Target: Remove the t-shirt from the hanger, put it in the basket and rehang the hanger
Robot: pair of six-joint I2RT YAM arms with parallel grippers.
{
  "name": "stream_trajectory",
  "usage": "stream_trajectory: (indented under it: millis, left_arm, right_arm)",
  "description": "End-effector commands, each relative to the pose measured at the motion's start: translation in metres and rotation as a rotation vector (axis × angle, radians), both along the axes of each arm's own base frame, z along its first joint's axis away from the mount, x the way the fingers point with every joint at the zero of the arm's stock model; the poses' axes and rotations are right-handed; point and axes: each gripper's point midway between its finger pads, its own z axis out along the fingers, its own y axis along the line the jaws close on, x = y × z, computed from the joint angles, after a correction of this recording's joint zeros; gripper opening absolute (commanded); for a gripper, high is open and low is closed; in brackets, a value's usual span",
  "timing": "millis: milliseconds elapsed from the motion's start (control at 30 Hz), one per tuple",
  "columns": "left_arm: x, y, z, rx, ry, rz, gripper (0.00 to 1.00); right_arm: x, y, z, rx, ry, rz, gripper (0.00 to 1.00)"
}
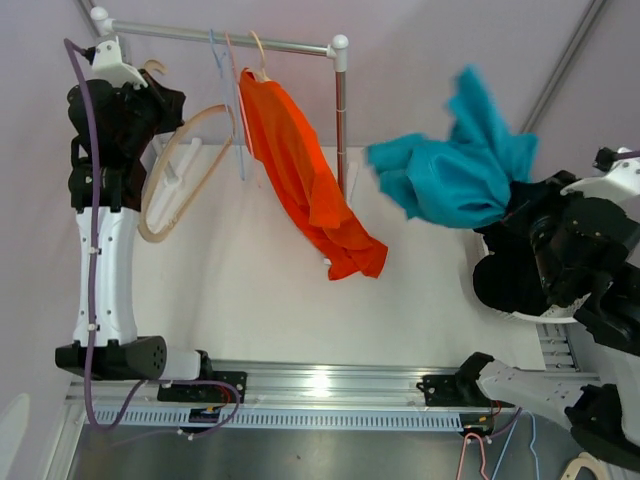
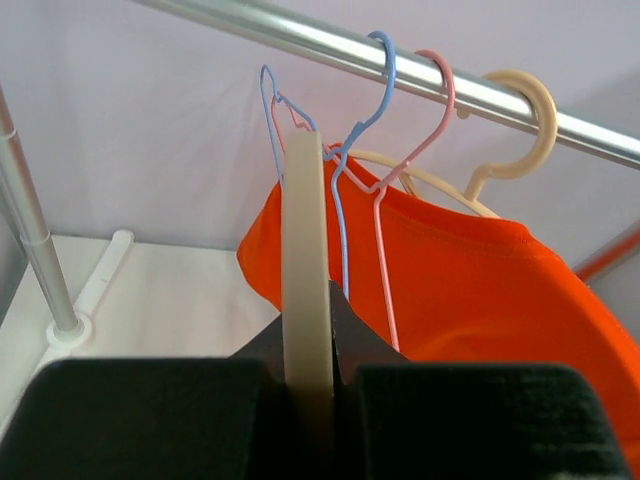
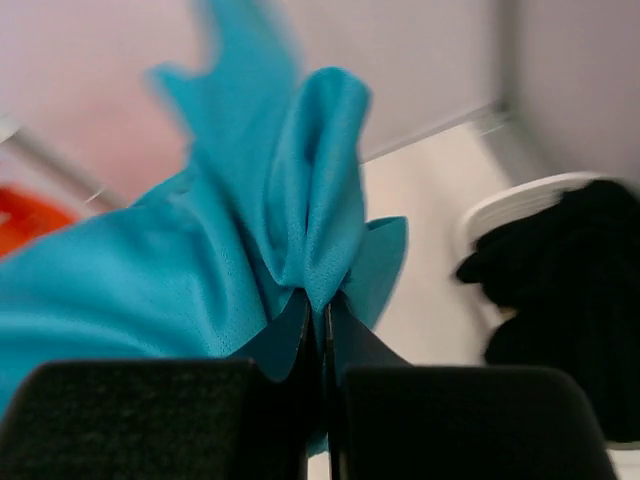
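Note:
My right gripper (image 3: 322,320) is shut on a teal t-shirt (image 3: 200,260) and holds it in the air right of the rack; the shirt (image 1: 450,165) hangs free of any hanger. My left gripper (image 2: 308,330) is shut on a bare cream hanger (image 2: 305,230), which it holds at the rack's left end (image 1: 185,170). In the top view the left gripper (image 1: 165,108) is up near the rail. An orange t-shirt (image 1: 300,170) still hangs on a cream hanger (image 2: 510,130) on the rail (image 2: 330,45).
Empty blue (image 2: 345,150) and pink (image 2: 420,110) wire hangers hang on the rail beside the orange shirt. The rack's right post (image 1: 341,120) stands between the two shirts. A white basket (image 3: 510,205) with black clothes (image 1: 500,285) sits at the right.

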Motion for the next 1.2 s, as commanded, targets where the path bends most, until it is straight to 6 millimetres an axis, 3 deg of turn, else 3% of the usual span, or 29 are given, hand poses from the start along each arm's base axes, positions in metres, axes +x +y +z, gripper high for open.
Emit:
stream_trajectory:
  millis: [0,100,133,200,267,400,600,633,700,733,767,800,833,867,900,967,1067,1133,1167]
  left_arm:
    - [0.001,0.001,0.051,0.055,-0.183,-0.017,0.01]
    - [-0.007,0.003,0.069,0.054,-0.289,0.005,0.01]
    - [-0.001,0.003,0.052,0.057,-0.277,0.005,0.01]
    - [-0.016,0.001,0.079,0.067,-0.399,0.001,0.01]
    - [-0.013,-0.004,0.083,0.079,-0.414,-0.029,0.01]
    - [-0.005,-0.018,0.093,0.081,-0.441,-0.11,0.01]
    - [0.02,-0.014,0.102,0.15,-0.458,-0.094,0.01]
    - [0.025,-0.012,0.1,0.155,-0.45,-0.079,0.01]
    - [0.03,-0.009,0.107,0.162,-0.465,-0.064,0.01]
    - [0.043,-0.009,0.098,0.165,-0.443,-0.065,0.01]
    - [0.045,-0.008,0.1,0.164,-0.445,-0.059,0.01]
    - [0.051,-0.006,0.096,0.164,-0.432,-0.05,0.01]
    - [0.051,-0.004,0.104,0.175,-0.443,-0.032,0.01]
    - [0.064,0.002,0.089,0.17,-0.387,0.009,0.01]
    - [0.067,0.006,0.086,0.174,-0.366,0.037,0.01]
    - [0.067,0.017,0.088,0.194,-0.352,0.107,0.01]
    - [0.066,0.014,0.079,0.224,-0.304,0.164,0.01]
    - [0.064,0.021,0.07,0.229,-0.269,0.216,0.01]
    - [0.067,0.02,0.056,0.23,-0.237,0.218,0.01]
  right_arm:
    - [0.023,-0.041,0.001,-0.222,0.021,-0.201,0.0]
    - [0.038,-0.067,0.015,-0.243,0.023,-0.292,0.0]
    - [0.045,-0.07,0.013,-0.265,0.042,-0.287,0.0]
    - [0.068,-0.079,0.002,-0.249,0.094,-0.268,0.0]
    - [0.086,-0.084,-0.009,-0.203,0.135,-0.27,0.0]
    - [0.102,-0.129,-0.015,0.011,0.103,-0.307,0.0]
    - [0.107,-0.177,-0.015,0.046,0.08,-0.461,0.0]
    - [0.102,-0.194,-0.022,0.045,0.094,-0.534,0.0]
    - [0.099,-0.209,-0.027,0.075,0.081,-0.589,0.0]
    - [0.092,-0.219,-0.03,0.096,0.072,-0.612,0.0]
    - [0.093,-0.224,-0.046,0.12,0.098,-0.62,0.0]
    - [0.095,-0.226,-0.048,0.13,0.085,-0.618,0.0]
    - [0.094,-0.227,-0.053,0.151,0.081,-0.624,0.0]
    - [0.096,-0.229,-0.071,0.166,0.115,-0.635,0.0]
    - [0.097,-0.231,-0.076,0.179,0.116,-0.644,0.0]
    - [0.098,-0.232,-0.087,0.21,0.12,-0.658,0.0]
    - [0.1,-0.236,-0.104,0.251,0.131,-0.692,0.0]
    - [0.103,-0.239,-0.114,0.261,0.139,-0.702,0.0]
    - [0.104,-0.239,-0.12,0.278,0.14,-0.71,0.0]
